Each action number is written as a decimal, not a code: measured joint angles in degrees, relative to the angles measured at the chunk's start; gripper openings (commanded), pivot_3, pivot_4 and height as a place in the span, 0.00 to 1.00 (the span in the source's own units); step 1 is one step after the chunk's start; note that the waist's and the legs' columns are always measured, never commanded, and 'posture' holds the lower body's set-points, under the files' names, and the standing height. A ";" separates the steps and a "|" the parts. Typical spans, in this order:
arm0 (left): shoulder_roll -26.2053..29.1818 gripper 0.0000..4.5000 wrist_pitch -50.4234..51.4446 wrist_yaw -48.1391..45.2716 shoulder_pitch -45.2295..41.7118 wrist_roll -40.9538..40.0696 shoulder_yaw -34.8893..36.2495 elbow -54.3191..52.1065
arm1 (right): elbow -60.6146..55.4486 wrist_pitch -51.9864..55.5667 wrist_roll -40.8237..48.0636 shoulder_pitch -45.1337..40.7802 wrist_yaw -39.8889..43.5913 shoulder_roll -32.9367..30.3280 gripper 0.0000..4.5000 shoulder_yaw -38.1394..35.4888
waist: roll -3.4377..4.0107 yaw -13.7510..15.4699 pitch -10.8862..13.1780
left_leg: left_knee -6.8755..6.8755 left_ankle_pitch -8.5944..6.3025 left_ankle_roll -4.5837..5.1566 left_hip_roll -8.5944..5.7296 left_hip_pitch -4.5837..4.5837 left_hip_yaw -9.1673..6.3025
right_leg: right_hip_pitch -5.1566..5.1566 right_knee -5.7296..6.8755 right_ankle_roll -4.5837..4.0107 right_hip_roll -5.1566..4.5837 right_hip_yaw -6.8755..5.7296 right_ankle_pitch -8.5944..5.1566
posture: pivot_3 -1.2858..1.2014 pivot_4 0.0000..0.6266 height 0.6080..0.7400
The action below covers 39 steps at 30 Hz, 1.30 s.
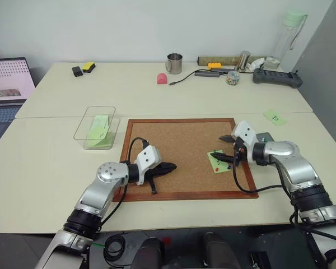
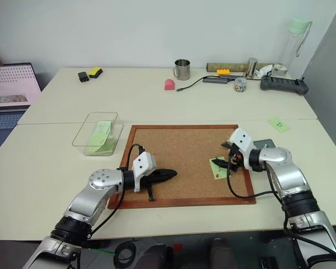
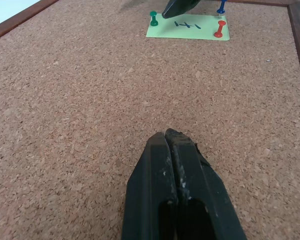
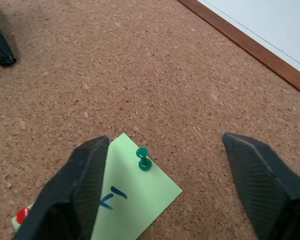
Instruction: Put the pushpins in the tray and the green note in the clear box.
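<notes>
Now my right gripper (image 4: pixel 162 165) hangs spread over the light green paper note (image 3: pixel 188 29), pinned at the cork board's (image 1: pixel 179 145) right side; my left gripper (image 3: pixel 171 137) rests pressed together.

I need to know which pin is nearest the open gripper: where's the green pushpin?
The green pushpin is stuck near the middle of one edge of the green note on the cork board's right side, between the right gripper's open fingers.

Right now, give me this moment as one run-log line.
left gripper: shut, over cork board | right gripper: open over green pushpin | green note: pinned | clear box: other notes inside
</notes>
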 measured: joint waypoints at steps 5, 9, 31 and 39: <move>0.00 0.00 0.07 0.09 0.15 0.16 0.05 -0.26 | 1.15 -1.02 -0.98 -0.18 0.17 0.74 0.43 0.00 | 0.01 -0.01 0.00 | -0.01 0.00 0.00 0.00 0.01 -0.02 | 0.00 0.01 0.00 0.00 0.00 0.00 | 0.52 0.24 1.00; 0.00 0.00 0.16 0.20 0.22 0.31 0.05 -0.44 | 1.04 -1.26 -1.29 0.05 0.82 1.10 0.25 0.37 | 0.01 -0.02 -0.01 | -0.01 0.00 0.00 0.00 0.01 -0.03 | 0.00 0.01 0.00 0.00 0.00 0.00 | 0.52 0.24 1.00; 0.10 0.00 0.28 0.44 0.60 1.15 0.02 -1.41 | -2.88 6.79 3.52 2.86 1.64 1.49 0.00 -2.58 | 0.03 -0.02 -0.02 | -0.02 0.00 0.00 0.01 0.03 -0.07 | 0.02 0.02 0.00 0.00 0.00 0.00 | 0.52 0.24 1.00; 0.11 0.00 0.68 0.08 0.64 1.57 -0.09 -1.63 | -6.24 11.91 7.83 3.97 0.47 2.24 0.00 -5.75 | 0.04 -0.03 -0.02 | -0.03 0.00 0.00 0.00 0.03 -0.07 | 0.02 0.02 0.00 0.00 0.01 0.00 | 0.52 0.24 1.00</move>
